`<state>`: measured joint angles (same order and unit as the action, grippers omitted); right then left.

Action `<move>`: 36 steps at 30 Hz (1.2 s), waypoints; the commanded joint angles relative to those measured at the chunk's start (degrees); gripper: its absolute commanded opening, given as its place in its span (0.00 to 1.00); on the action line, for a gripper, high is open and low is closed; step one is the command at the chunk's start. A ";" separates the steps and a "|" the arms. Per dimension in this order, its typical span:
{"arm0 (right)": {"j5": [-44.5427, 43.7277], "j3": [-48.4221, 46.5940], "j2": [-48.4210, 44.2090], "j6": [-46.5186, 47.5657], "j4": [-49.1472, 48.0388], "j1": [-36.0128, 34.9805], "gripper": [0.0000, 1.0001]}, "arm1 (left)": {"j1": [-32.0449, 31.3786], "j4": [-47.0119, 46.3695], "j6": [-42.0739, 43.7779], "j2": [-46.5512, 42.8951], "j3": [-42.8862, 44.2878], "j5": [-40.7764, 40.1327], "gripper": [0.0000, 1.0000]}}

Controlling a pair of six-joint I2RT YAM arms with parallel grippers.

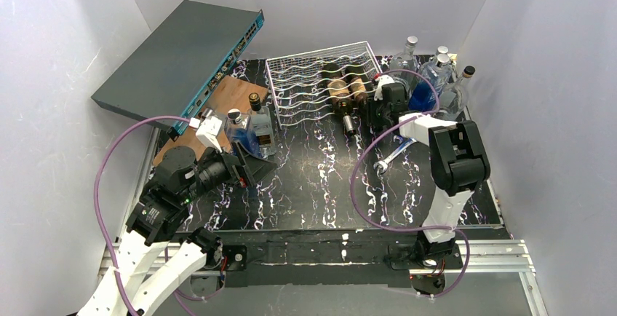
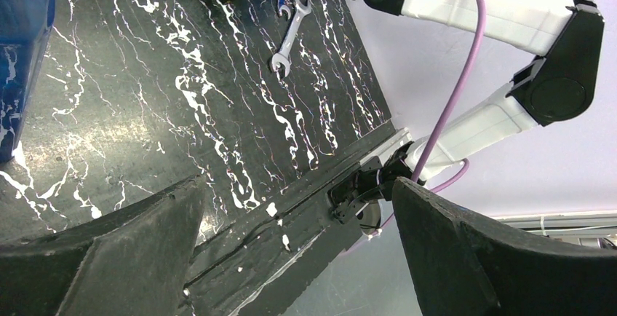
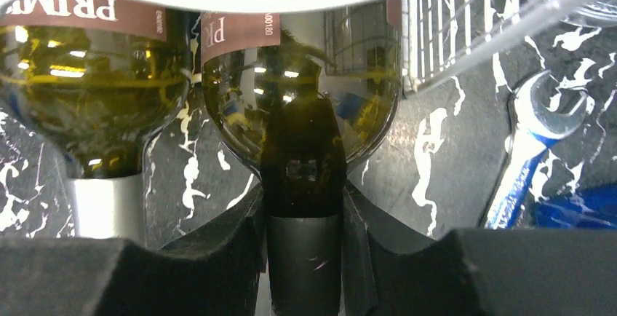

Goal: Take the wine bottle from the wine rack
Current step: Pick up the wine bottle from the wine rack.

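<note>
grasp made, extraction pending. right gripper (image 3: 304, 258) clenched on the neck of the bottle (image 3: 302, 112), which lies in the rack (image 1: 305, 90) at 12 o'clock of the table (image 1: 313, 185), not yet withdrawn. left gripper (image 2: 297, 192) released, empty, at 8 o'clock.

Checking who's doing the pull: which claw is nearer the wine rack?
Right. The right claw is at the wine rack's front edge, shut on a wine bottle's neck. The left claw hangs open at the near left, well away from it.
</note>
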<state>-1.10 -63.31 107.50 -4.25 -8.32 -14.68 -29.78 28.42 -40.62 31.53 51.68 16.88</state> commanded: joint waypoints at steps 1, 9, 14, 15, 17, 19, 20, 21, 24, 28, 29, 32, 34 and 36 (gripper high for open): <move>-1.69 1.55 -6.50 -0.58 -6.23 0.28 0.01 | 0.16 0.58 0.20 -0.50 -0.19 -0.23 1.00; -0.79 4.36 -10.17 -0.42 -7.53 0.35 0.01 | 0.16 0.66 -0.07 -0.83 0.09 0.08 0.99; -1.09 5.83 -12.97 -0.06 -7.76 0.32 0.01 | 0.16 0.75 -0.13 -1.03 0.09 0.25 0.99; -1.09 6.10 -13.65 -0.06 -7.70 0.34 0.01 | 0.16 0.75 -0.21 -1.03 0.14 0.33 0.99; -1.09 6.66 -14.90 -0.06 -7.39 0.32 0.01 | 0.16 0.75 -0.20 -0.92 0.33 0.57 0.99; -1.05 7.27 -16.15 0.03 -6.97 0.33 0.01 | 0.19 0.75 -0.20 -0.73 0.43 0.96 0.99; -1.01 7.50 -16.72 0.10 -6.60 0.28 0.01 | 0.21 0.75 -0.22 -0.69 0.50 1.18 0.99; -0.93 7.71 -17.25 0.16 -6.22 0.29 0.01 | 0.14 0.75 -0.17 -0.61 0.52 1.36 0.99; -0.72 8.56 -18.67 0.25 -5.01 0.33 0.01 | 0.16 0.67 -0.11 -0.50 0.52 1.72 0.99; 0.10 10.46 -21.04 -0.09 -3.83 0.37 0.01 | 0.16 0.51 -0.12 -0.57 0.52 2.07 0.99; 0.28 11.01 -21.62 -0.14 -3.69 0.40 0.01 | 0.16 0.49 -0.11 -0.59 0.54 2.16 0.99; 0.23 12.52 -23.58 -0.23 -3.44 0.35 0.01 | 0.16 0.49 -0.07 -0.68 0.61 2.40 0.99; 0.10 13.38 -24.96 -0.03 -2.56 0.35 0.01 | 0.16 0.49 0.13 -0.77 0.78 2.68 0.99; 0.21 14.20 -26.39 0.39 -1.69 0.35 0.01 | 0.16 0.49 0.17 -0.79 0.95 3.04 0.99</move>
<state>-1.34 -48.75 87.26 -4.29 -1.78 -14.61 -29.78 28.82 -40.97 30.92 51.68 18.26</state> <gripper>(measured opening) 0.429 0.992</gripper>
